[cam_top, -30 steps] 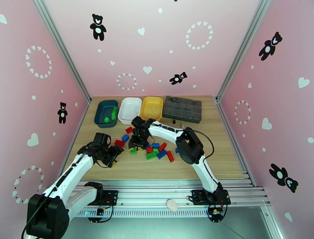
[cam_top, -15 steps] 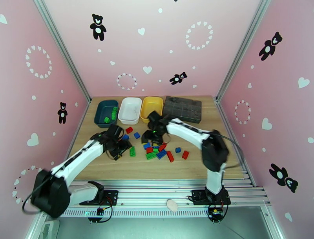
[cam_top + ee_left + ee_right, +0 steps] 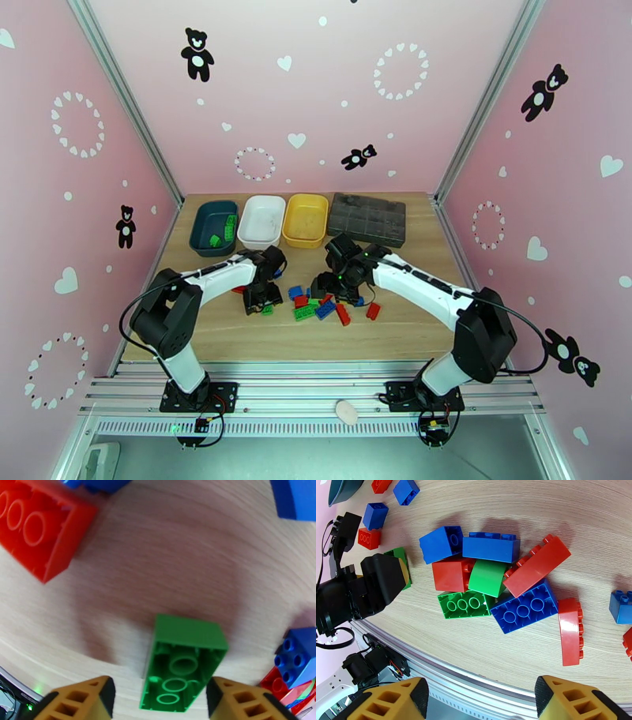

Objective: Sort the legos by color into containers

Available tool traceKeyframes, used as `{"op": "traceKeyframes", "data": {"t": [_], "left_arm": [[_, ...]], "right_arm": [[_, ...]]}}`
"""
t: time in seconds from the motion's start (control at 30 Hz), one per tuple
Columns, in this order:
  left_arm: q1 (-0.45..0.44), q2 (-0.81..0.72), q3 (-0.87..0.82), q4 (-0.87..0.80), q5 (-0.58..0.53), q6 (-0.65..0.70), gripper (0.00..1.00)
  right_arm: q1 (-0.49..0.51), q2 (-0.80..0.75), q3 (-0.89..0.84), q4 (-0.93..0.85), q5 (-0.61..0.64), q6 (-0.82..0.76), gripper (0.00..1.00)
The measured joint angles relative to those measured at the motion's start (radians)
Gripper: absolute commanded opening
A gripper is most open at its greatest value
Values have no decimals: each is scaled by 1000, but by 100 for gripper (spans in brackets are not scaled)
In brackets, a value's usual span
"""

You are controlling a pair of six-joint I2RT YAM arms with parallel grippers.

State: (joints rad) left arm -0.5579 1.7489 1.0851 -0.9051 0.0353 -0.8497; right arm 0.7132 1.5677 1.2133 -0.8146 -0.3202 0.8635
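I was only a little way into the sorting. The teal tray [image 3: 213,229] held two green bricks [image 3: 227,227]. I could see nothing in the white tray [image 3: 261,222] or the yellow tray [image 3: 305,218] beside it. Nearly everything else lay loose on the table [image 3: 411,316]: a pile of bricks [image 3: 493,578] in red, green and blue near the middle, with a few strays around it.

My left pincer [image 3: 160,693] was low over the wood with its jaws apart. They stood on either side of a green brick [image 3: 181,663] that lay hollow side up. The right jaw was close against the brick, with a gap on the other side, so I judged it not yet clamped. A red brick and some blue ones lay near it.

My right pincer [image 3: 482,693] hung above the near edge of the pile, jaws wide apart with nothing between them.

By my reckoning, this green brick belonged in the teal tray with the other two. None of the red or blue bricks had gone into a tray, so most of the job was ahead of me.
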Motion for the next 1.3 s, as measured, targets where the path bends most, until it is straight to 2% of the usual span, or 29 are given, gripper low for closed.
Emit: {"op": "traceKeyframes", "data": {"t": [0.13, 0.23, 0.33, 0.43, 0.57, 0.73, 0.87, 0.9, 0.97, 1.03, 1.17, 1.3], "left_arm": [[0, 18, 6, 27, 11, 17, 30], [5, 17, 33, 23, 10, 40, 25], [40, -15, 72, 5, 17, 62, 25], [135, -76, 137, -33, 28, 85, 26], [334, -116, 293, -68, 36, 132, 27], [536, -16, 511, -110, 35, 193, 27], [634, 151, 679, -140, 36, 230, 36], [650, 194, 717, -147, 36, 240, 42], [681, 281, 792, -169, 35, 261, 60], [697, 334, 834, -185, 35, 277, 67], [691, 334, 827, -203, 37, 290, 68], [642, 207, 681, -183, 35, 306, 67]], "right_arm": [[0, 0, 1, 0, 1, -4, 68], [-1, 6, 16, -6, 2, -11, 66], [-1, 22, 49, -9, 5, -21, 65], [-1, 42, 84, -15, 13, -45, 65], [-1, 84, 144, -32, 27, -85, 65], [-1, 143, 202, -49, 40, -121, 65], [-1, 182, 239, -67, 49, -142, 65], [-1, 187, 243, -69, 50, -143, 65], [-1, 190, 246, -77, 54, -145, 66], [0, 190, 247, -84, 58, -146, 66], [0, 190, 245, -88, 66, -143, 67], [1, 189, 202, -73, 67, -137, 66]]}}
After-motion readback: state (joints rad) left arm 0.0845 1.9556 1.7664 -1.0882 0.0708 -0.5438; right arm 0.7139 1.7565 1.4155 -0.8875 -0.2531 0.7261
